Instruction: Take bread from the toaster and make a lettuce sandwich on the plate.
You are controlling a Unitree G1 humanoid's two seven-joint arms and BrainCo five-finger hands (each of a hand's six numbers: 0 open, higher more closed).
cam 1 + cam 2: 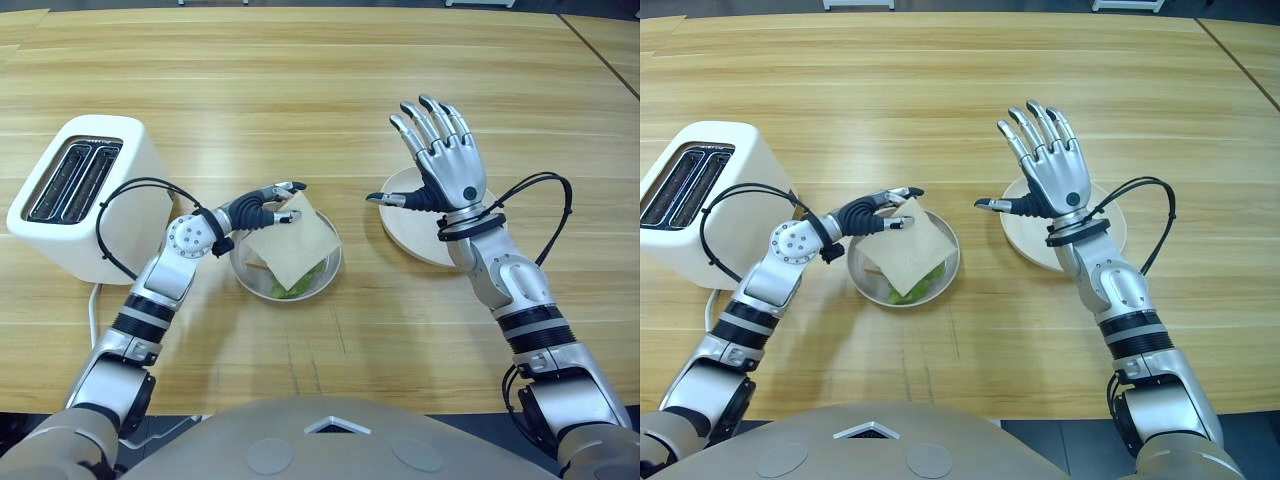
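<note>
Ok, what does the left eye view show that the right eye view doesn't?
Left eye view: the toaster whole, with table showing past its left side. Right eye view: the toaster cut by the frame's left edge, more table right of the right arm. Both: left hand pinching a bread slice over lettuce in the grey dish; right hand open above the plate.

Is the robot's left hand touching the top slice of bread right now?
Touching. In the left eye view the left hand pinches the upper corner of the bread slice, fingers overlapping its edge.
</note>
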